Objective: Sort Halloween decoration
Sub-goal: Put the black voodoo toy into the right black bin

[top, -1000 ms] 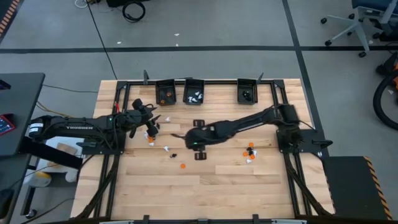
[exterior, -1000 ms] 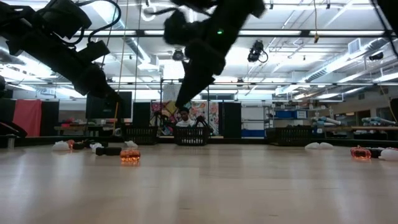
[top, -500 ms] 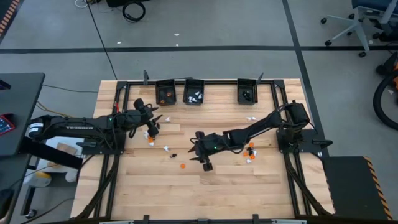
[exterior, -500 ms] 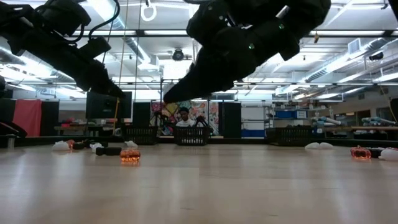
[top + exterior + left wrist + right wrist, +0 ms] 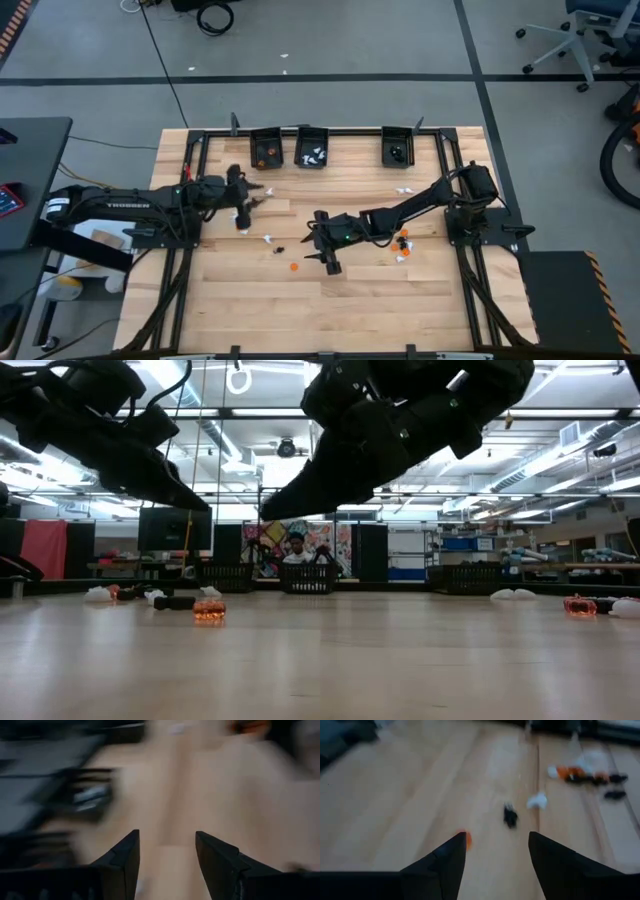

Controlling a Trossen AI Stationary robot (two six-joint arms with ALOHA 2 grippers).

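Left end effector (image 5: 246, 205) hangs open and empty above the table (image 5: 250, 300), near the left cluster of Halloween decoration trinkets (image 5: 268, 239). Right end effector (image 5: 312, 240), mid-table, is spread wide with nothing between its fingers (image 5: 447, 862), close to a black trinket (image 5: 509, 815) and an orange trinket (image 5: 293, 267). More trinkets (image 5: 401, 243) lie rightward.

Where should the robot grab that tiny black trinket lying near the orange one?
Probably across its narrow middle, from straight above. The black trinket lies flat on the table with bare wood all round, and the open right gripper is much wider than it.
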